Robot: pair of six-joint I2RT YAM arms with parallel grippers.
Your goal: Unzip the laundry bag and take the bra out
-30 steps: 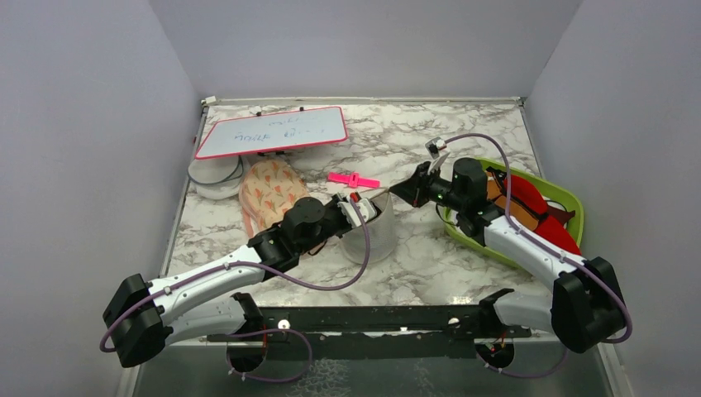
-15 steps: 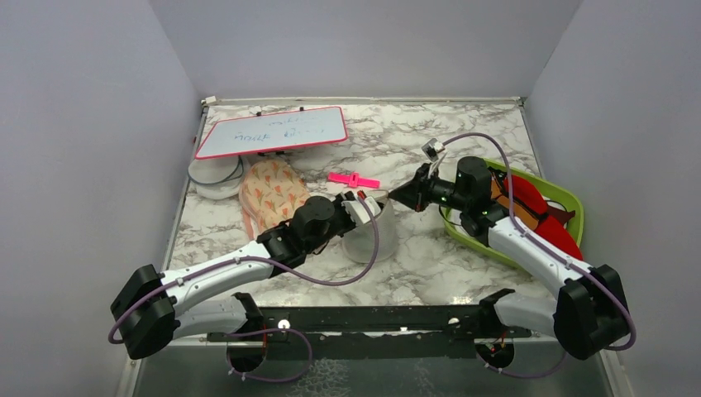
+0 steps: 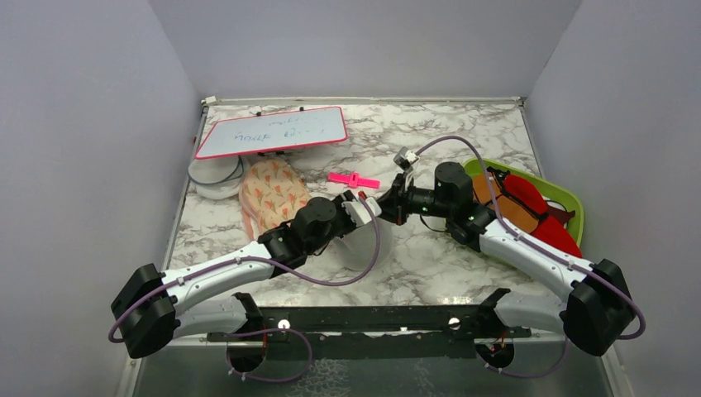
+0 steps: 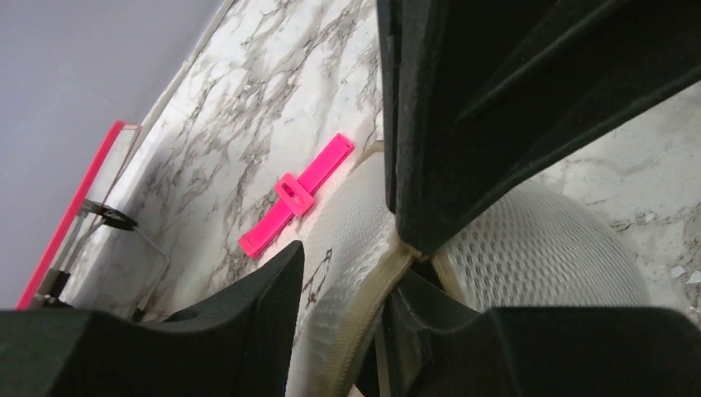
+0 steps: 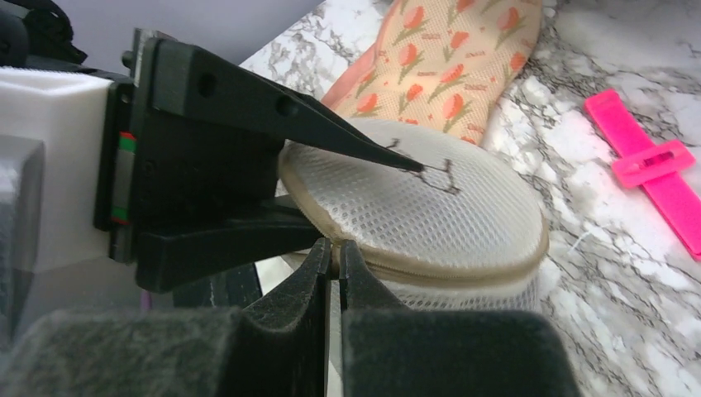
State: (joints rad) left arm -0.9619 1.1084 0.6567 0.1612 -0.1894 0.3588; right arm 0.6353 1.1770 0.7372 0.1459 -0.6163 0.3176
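The bag [image 5: 446, 211] sits near the middle of the table [image 3: 463, 132], on its edge, its domed mesh face turned sideways with the small black mark on it. Both claws meet at it.

The left claw [image 4: 355, 252] comes in from the left with its fingers spread. One finger lies over the mesh face, its tip by the black mark. The other reaches into the bag's opening, so the beige rim runs between the two. On the lower side there is a gap between finger and mesh.

The right claw [image 5: 335, 248] comes from the other side, pressed together, its tips right at the beige rim where the two halves join. Whether anything is nipped between them I cannot tell.

The table is white marble with grey veins. A floral pouch [image 5: 446, 50] lies just beyond the bag, and a pink clip [image 5: 653, 165] lies near it, apart from it. Farther back a red-framed whiteboard [image 3: 273, 131] stands tilted. At the right edge a green tray [image 3: 579, 211] holds red and orange garments [image 3: 537, 207]. Plain pale walls [image 3: 364, 41] close in the table on three sides.
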